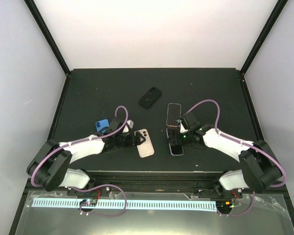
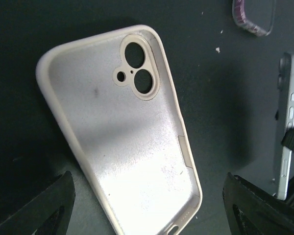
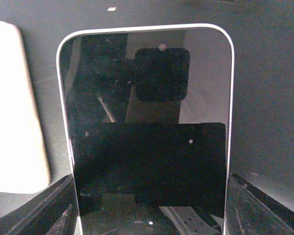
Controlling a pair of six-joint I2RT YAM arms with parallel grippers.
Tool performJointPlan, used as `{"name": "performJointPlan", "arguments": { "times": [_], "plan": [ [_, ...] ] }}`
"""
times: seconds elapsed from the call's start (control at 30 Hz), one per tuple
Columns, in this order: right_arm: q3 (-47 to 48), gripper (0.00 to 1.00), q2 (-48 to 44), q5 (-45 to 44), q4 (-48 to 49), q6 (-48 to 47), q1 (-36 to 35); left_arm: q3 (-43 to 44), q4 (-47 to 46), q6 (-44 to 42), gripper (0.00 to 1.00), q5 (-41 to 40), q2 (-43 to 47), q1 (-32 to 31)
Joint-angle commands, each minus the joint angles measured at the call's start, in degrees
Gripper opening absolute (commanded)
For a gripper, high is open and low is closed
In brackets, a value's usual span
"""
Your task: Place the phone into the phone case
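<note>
Between the fingers of the right gripper (image 3: 154,203) we see the phone (image 3: 147,132), screen towards the wrist camera, with the jaws clamped on its two long edges. From the left wrist it shows mostly its buttoned side, so we judge it raised or tilted off the table (image 1: 210,88), just right of the white case (image 2: 132,142). That case lies open side up with its camera cut-out at the far end. The left gripper (image 2: 149,210) straddles its near end, jaws wide apart, touching neither wall as far as we can tell.

We see several risks from here:
- The grip is on smooth edges only, so the phone could slip or twist as it is carried across.
- If the phone's lenses end up away from the cut-out, it will not seat.
- With nothing pinning it, the case could skid across the dark table when a corner is pressed in.
- The two grippers work close together and could collide.

We count one phone and one white case. Farther out there is one clear case (image 1: 173,113), one black case (image 1: 150,97) and one blue object (image 1: 103,124) we cannot identify. There are two grippers.
</note>
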State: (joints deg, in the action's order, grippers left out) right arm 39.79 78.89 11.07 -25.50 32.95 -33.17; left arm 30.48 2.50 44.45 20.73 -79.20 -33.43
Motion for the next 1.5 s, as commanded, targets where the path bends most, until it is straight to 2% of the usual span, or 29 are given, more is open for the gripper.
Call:
{"name": "performJointPlan", "arguments": {
  "times": [0.0, 0.23, 0.43, 0.7, 0.87, 1.07, 1.23, 1.47],
  "plan": [
    [2.64, 0.67, -0.99, 5.98, 7.12, -1.59, -2.25, -1.97, -1.60, 1.73, 0.86, 1.65, 5.08, 2.59],
    [6.34, 0.67, 0.85, 9.24, 11.31, -2.26, -6.57, -2.95, 3.11, -0.46, 0.99, 3.35, 10.73, 8.58],
    [11.09, 0.67, 5.43, 10.46, 13.03, -1.90, -9.87, -6.23, 5.68, -1.59, 0.99, 4.45, 18.50, 14.86],
    [18.42, 0.66, 13.63, 12.04, 13.03, -1.40, -13.27, -7.70, 11.53, -0.10, 0.95, -0.68, 25.87, 15.56],
    [21.27, 0.66, 17.53, 12.17, 13.03, 0.00, -15.41, -10.43, 10.60, 2.85, 0.93, -2.40, 30.77, 16.12],
    [22.55, 0.66, 21.97, 11.43, 14.64, 0.81, -17.18, -9.60, 12.50, 2.60, 0.91, -2.80, 31.88, 16.46],
    [23.70, 0.66, 24.40, 6.29, 12.89, -1.03, -18.74, -11.24, 11.01, 3.88, 0.90, -1.95, 32.88, 16.72],
    [20.10, 0.66, 24.22, 2.75, 14.92, -0.40, -19.21, -11.50, 9.53, 3.98, 0.88, -0.35, 32.61, 16.82]
  ]
}}
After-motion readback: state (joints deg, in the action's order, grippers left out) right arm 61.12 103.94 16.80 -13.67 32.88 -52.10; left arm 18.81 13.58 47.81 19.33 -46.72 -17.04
